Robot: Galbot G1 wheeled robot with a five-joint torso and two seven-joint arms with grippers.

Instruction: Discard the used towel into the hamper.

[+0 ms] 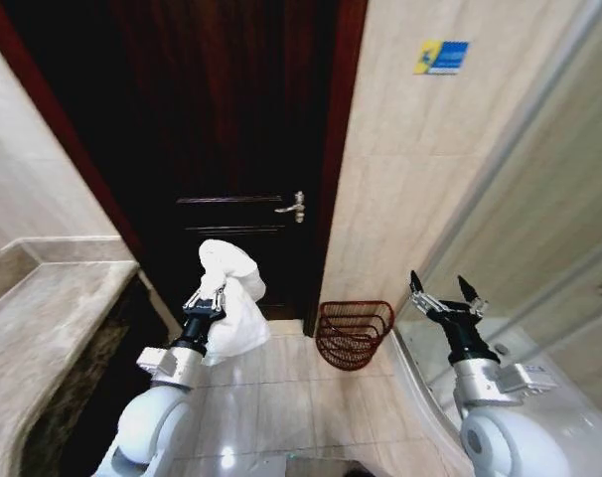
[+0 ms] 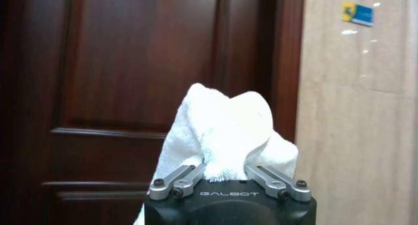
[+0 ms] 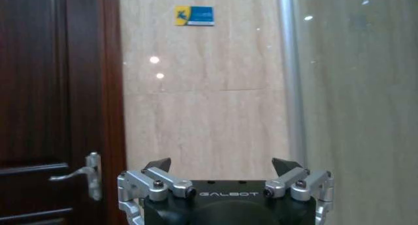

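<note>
A white towel is bunched up in my left gripper, which is shut on it and held up in front of the dark door. From the left wrist view the towel bulges out between the fingers of that gripper. The hamper, a dark reddish-brown wire basket, stands on the tiled floor against the wall, to the right of the towel and lower. My right gripper is raised at the right, open and empty, shown likewise in the right wrist view.
A dark wooden door with a metal handle is straight ahead. A stone counter runs along the left. A glass shower partition and its curved base stand at the right. Tiled floor lies between.
</note>
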